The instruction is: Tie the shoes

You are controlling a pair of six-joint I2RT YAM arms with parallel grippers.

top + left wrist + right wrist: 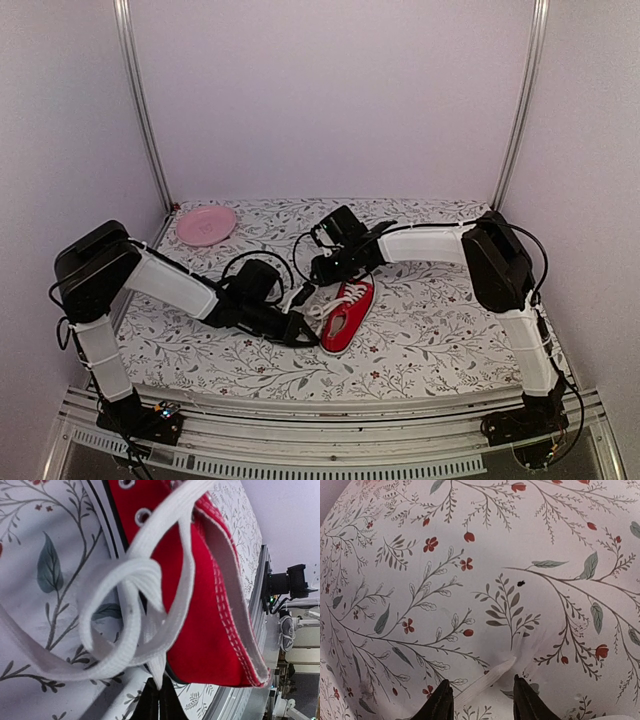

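Floral cloth covers the table (430,330), with a pink plate (206,224) toward 10 o'clock. Near the middle the red shoe (347,314) is laid, heel toward 6 o'clock. At its 9 o'clock side the left end effector (159,706) is clenched on a white lace (135,605), whose loose loop suggests that the knot is only being formed. At 12 o'clock the right end effector (481,680) is spread, with a lace end (496,670) lying ungripped between its fingers. Closing on that end is judged to be the next move.

The small red cloth shoe (210,605) is cut off at the top of the left wrist view, and its flat white lace (160,530) runs off the left edge. Of the left gripper (159,700), only dark tips show.
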